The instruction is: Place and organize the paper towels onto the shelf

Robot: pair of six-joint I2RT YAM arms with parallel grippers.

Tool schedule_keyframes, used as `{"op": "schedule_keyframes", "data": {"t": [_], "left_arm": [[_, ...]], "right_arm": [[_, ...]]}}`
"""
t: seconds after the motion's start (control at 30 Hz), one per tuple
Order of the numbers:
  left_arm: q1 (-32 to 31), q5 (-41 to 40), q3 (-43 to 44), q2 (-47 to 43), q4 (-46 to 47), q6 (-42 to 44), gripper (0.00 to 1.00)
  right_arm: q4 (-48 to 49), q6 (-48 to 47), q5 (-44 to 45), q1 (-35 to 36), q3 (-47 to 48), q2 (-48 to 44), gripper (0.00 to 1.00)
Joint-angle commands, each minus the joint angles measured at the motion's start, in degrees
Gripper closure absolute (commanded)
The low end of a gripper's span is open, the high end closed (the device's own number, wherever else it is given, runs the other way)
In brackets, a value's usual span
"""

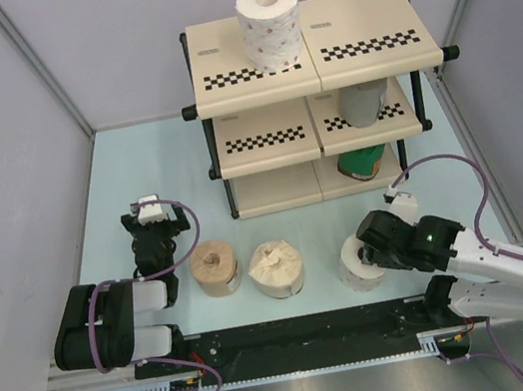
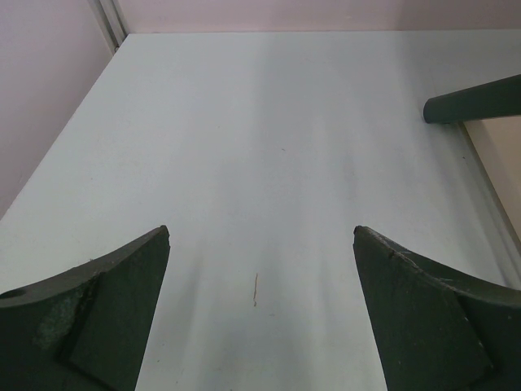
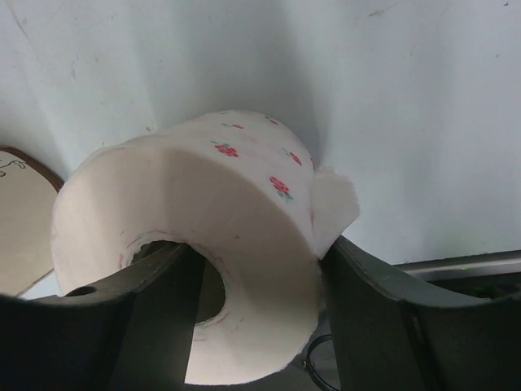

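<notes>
Black right end effector (image 3: 260,249) astride roll (image 3: 203,183)

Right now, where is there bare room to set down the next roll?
Free: the top right panel, beside the white dotted roll; the middle left panel, beside the grey roll; the bottom left panel, beside the green roll. Crowded: the table front, with three rolls in a row.

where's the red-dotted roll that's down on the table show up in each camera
top external: red-dotted roll sits lower right of centre on the table, at the right gripper.
left wrist: not in it.
right wrist: it fills the centre, between that gripper's fingers.
shared landmark: the pale blue table, seen in all three views.
</notes>
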Motion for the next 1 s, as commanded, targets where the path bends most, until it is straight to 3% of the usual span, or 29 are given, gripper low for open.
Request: {"op": "schedule_keyframes", "data": {"t": [0.0,0.13,0.27,0.37,0.73,0.97], "left_arm": [[0.2,1.2,0.7,-0.8,2.1,-0.4,0.0],[0.2,1.2,0.7,-0.8,2.1,-0.4,0.0],[0.2,1.2,0.7,-0.9,2.2,-0.3,0.0],[0.2,1.2,0.7,-0.8,2.1,-0.4,0.0],[0.2,1.2,0.7,-0.8,2.1,-0.4,0.0],[0.2,1.2,0.7,-0.9,2.1,-0.4,0.0]], "right_arm": [[1.1,1.6,0.9,0.2,-1.1,-0.5,0.4],[1.8,1.6,0.5,0.2,-1.7,-1.3,0.51],[2.1,0.9,0.6,0.3,-1.7,-3.2,0.7],[2.6,0.6,0.4,0.3,-1.3,-5.3,0.75],[0.6,-5.2,5.8,0.3,10.1,-6.5,0.75],[9.0,-14.4,6.7,0.2,14.9,-10.5,0.74]]}}
